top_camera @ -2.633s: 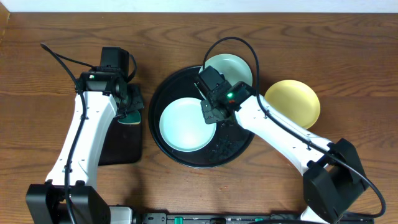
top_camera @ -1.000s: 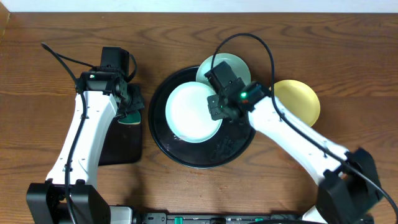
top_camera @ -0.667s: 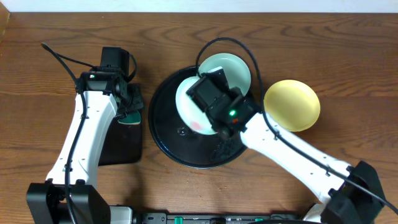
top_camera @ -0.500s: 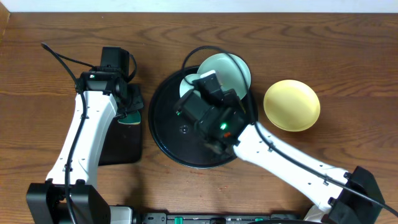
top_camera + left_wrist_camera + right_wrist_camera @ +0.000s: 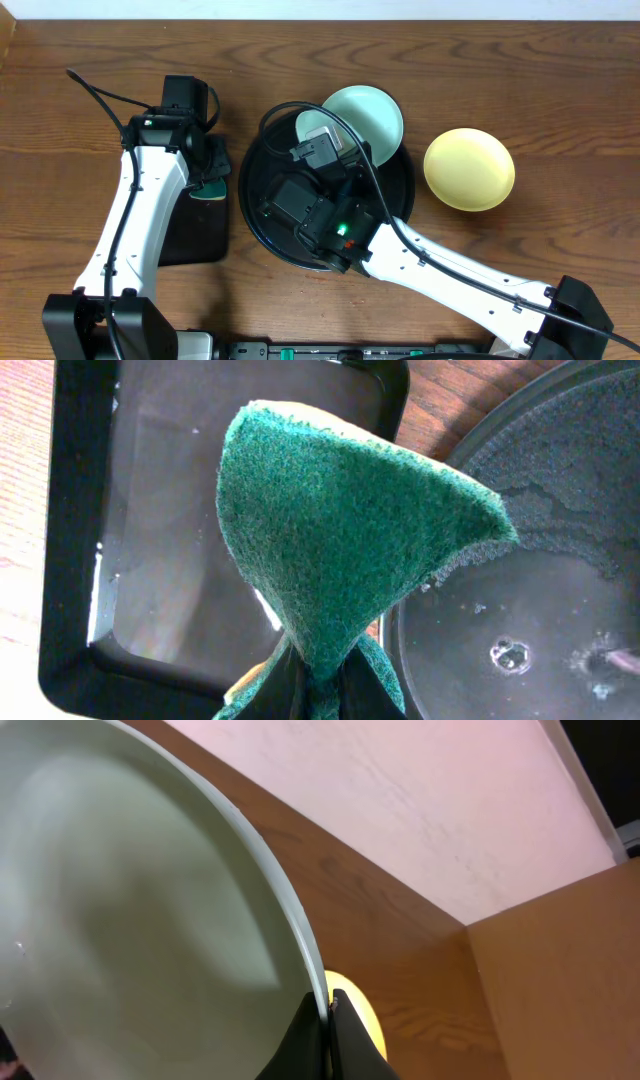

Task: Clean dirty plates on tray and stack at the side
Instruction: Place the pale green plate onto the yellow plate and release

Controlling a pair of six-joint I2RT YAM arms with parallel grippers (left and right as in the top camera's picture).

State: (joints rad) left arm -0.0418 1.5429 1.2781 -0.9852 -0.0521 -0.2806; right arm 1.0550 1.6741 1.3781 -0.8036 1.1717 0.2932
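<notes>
**Plate lifted on edge over the tray, sponge waiting at nine o'clock**

A couple of seconds ago the aqua plate [image 5: 150, 920] lay flat in the middle of the round tray [image 5: 262, 165]. Your right jaws are now clamped on its rim and have tipped it up. From overhead it shows only as a pale sliver near the tray's twelve o'clock. The right arm [image 5: 430, 270] has swung across from the three o'clock side and now covers the tray from centre to five o'clock.

I judge this to be the lifting step, with the plate held up to be carried off. The face the right wrist camera sees looks clean. The other face is hidden.

Your left jaws have not moved. They are pinched on the green sponge [image 5: 340, 540], above the rectangular tray [image 5: 170, 510] and just outside the round tray's nine o'clock rim.

**Edges and room**
- **Second aqua plate:** The second aqua plate [image 5: 375, 115] rests over the rim at one o'clock, just beside the held plate. Tilting further that way risks a knock.
- **Tray floor:** The floor from seven to eleven o'clock is bare and wet, which would give the sponge an open lane. It would first have to clear the raised rim.
- **Yellow plate:** The yellow plate [image 5: 469, 168] sits alone on the surface [image 5: 560, 90] at three o'clock, well apart from the tray. There is open wood around it for stacking.
</notes>
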